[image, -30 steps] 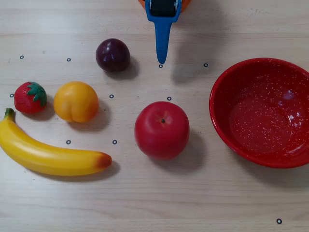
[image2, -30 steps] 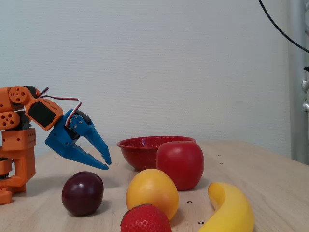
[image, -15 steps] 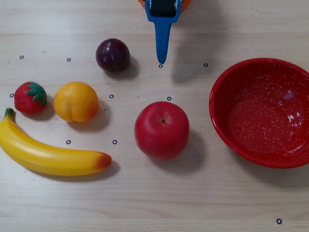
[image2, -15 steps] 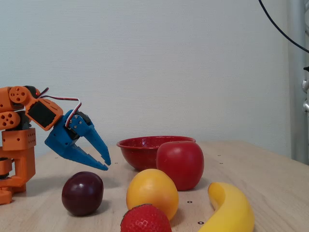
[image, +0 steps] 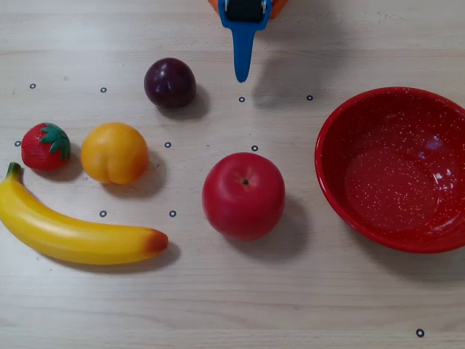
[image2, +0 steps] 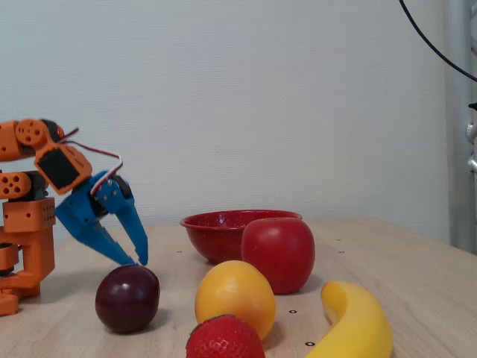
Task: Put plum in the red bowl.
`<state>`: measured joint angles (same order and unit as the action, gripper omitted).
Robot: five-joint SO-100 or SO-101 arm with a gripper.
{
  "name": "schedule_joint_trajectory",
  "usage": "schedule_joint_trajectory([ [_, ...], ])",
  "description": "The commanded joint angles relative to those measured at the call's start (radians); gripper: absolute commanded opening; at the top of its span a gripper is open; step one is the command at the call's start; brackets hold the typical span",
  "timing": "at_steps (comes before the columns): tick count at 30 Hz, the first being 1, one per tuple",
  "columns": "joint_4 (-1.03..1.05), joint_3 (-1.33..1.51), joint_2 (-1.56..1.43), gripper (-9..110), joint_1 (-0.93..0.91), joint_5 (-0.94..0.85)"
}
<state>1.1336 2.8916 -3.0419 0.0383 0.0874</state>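
The plum [image: 170,83] is a small dark purple fruit lying at the upper middle-left of the table in the overhead view. In the fixed view it [image2: 127,297] lies in front, just below the gripper tips. My blue gripper [image: 242,73] hangs above the table to the right of the plum in the overhead view, tips pointing down. In the fixed view the gripper [image2: 134,261] is empty, its jaws drawn together with the tips almost meeting. The red speckled bowl [image: 341,196] stands empty at the right edge in the overhead view, and it [image2: 212,235] sits behind the apple in the fixed view.
A big red apple [image: 243,195] lies in the middle between plum and bowl. An orange fruit [image: 114,153], a strawberry [image: 45,146] and a banana [image: 73,236] lie at the left. The orange arm base [image2: 26,224] stands at the fixed view's left.
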Motion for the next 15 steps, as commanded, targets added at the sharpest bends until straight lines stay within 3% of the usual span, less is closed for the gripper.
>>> schedule_joint_trajectory([
  [1,0.071,-0.14,0.043,0,0.034,-0.008],
  [10,0.307,-0.407,0.192,0,0.078,0.035],
  [15,0.339,-0.517,0.302,0,0.132,0.091],
])
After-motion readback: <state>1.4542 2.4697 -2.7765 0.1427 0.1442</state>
